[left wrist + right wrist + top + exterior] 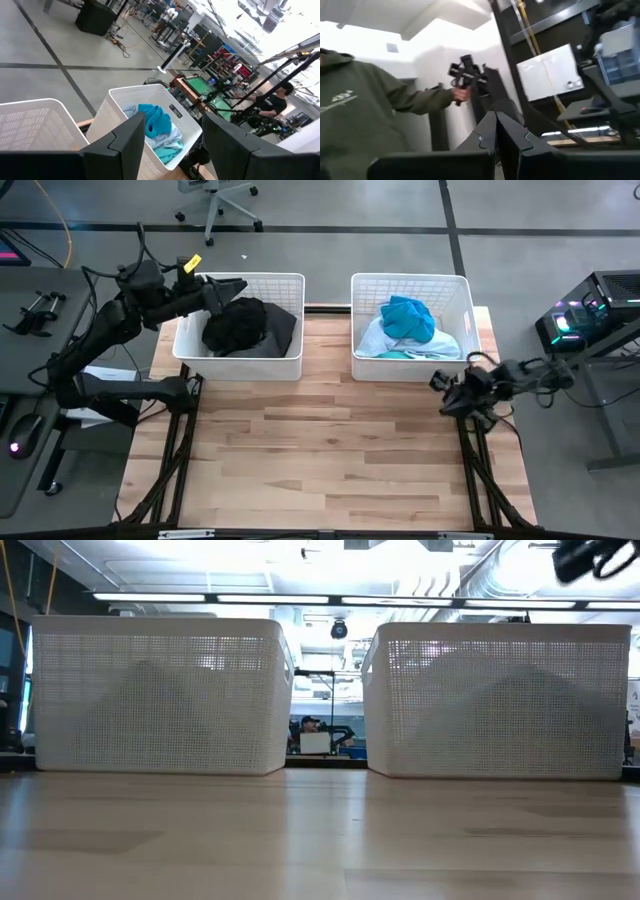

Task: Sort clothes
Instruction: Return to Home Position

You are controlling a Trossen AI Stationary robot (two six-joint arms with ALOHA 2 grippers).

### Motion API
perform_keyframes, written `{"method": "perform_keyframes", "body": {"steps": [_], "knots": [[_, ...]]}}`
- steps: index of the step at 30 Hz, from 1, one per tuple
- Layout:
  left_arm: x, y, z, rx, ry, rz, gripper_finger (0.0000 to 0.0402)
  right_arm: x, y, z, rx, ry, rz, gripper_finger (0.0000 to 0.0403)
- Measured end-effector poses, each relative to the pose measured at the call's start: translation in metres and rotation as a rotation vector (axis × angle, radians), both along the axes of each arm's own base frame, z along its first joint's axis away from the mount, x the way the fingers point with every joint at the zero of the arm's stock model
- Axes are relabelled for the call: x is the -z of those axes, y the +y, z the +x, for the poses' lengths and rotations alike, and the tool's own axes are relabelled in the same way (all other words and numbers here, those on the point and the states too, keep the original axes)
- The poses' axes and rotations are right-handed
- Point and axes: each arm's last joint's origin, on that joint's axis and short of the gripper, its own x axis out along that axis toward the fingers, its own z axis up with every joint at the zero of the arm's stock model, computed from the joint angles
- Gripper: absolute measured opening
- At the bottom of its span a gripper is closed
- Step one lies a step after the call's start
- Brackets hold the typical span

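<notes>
My left gripper (pixel 236 286): fingers spread, empty, over far-left corner of left basket (pixel 292 280).
Dark clothes (pixel 245 327): heaped in left basket.
Blue and white clothes (pixel 408 322): heaped in right basket (pixel 460 280).
My right gripper (pixel 440 383): fingers pressed together, empty, at right edge of table (pixel 320 450).

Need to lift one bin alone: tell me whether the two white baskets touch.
Apart. The low view shows an open gap between the left basket and right basket, with the room visible through it.
</notes>
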Motion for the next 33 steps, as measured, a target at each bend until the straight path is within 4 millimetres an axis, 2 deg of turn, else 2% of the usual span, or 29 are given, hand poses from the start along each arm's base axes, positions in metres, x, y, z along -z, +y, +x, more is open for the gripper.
{"method": "perform_keyframes", "body": {"steps": [4, 10, 19, 24, 28, 31, 33], "knots": [[0.000, -0.001, 0.001, 0.005, 0.001, -0.008, 0.0186, 0.028, 0.000, 0.006, 0.075, -0.038, 0.017, 0.0000], [0.003, -0.001, 0.000, 0.007, 0.026, -0.011, 0.0186, 0.038, -0.003, 0.011, 0.200, 0.025, -0.081, 0.0000], [0.013, -0.002, -0.002, 0.013, 0.144, -0.033, 0.0186, 0.074, -0.006, 0.019, 0.221, 0.384, -0.201, 0.0000], [0.016, -0.004, -0.006, 0.024, 0.201, -0.007, 0.0186, 0.080, -0.006, 0.020, 0.230, 0.418, -0.275, 0.0000], [0.011, -0.011, -0.020, 0.039, 0.211, 0.115, 0.0186, 0.083, -0.010, 0.022, 0.372, 0.460, -0.281, 0.0000], [0.004, -0.023, -0.043, 0.048, 0.196, 0.246, 0.0186, 0.082, -0.013, 0.023, 0.497, 0.446, -0.344, 0.0000], [0.006, -0.032, -0.059, 0.058, 0.165, 0.303, 0.0186, 0.082, -0.013, 0.023, 0.516, 0.438, -0.374, 0.0000]]}}
